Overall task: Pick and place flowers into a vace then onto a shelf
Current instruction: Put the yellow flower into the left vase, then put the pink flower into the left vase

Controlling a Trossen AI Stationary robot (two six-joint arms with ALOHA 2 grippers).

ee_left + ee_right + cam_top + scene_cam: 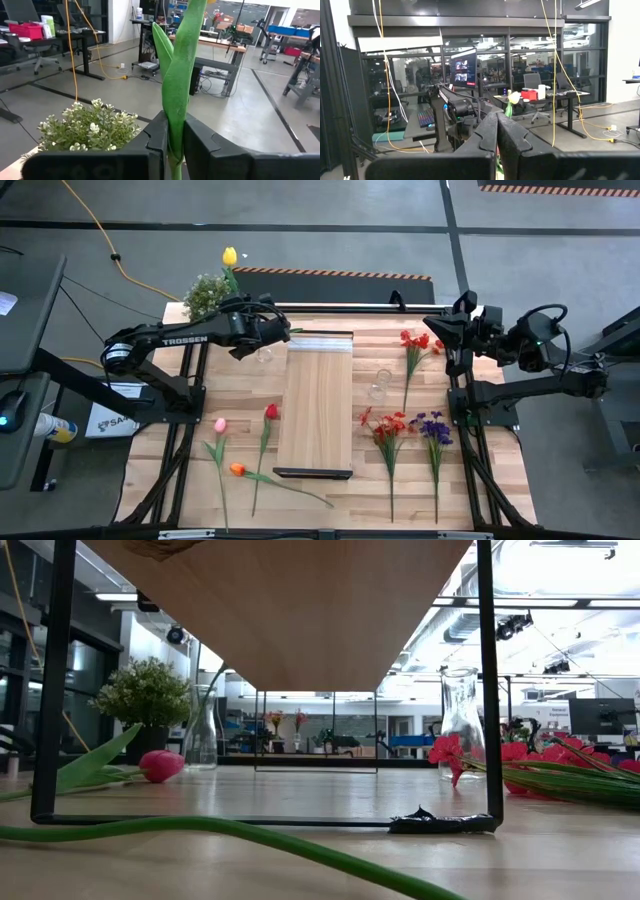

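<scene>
We've got the left end effector (172, 142) pinching a yellow tulip's (230, 257) smooth green stem beside the bushy potted plant (205, 293); right end effector (496, 135) pressed together, far across the pale wooden shelf (317, 405).

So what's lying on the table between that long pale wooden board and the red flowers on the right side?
One small clear glass vase stands there on the planked tabletop, between the shelf board and the red flower spray, as seen from above.
</scene>
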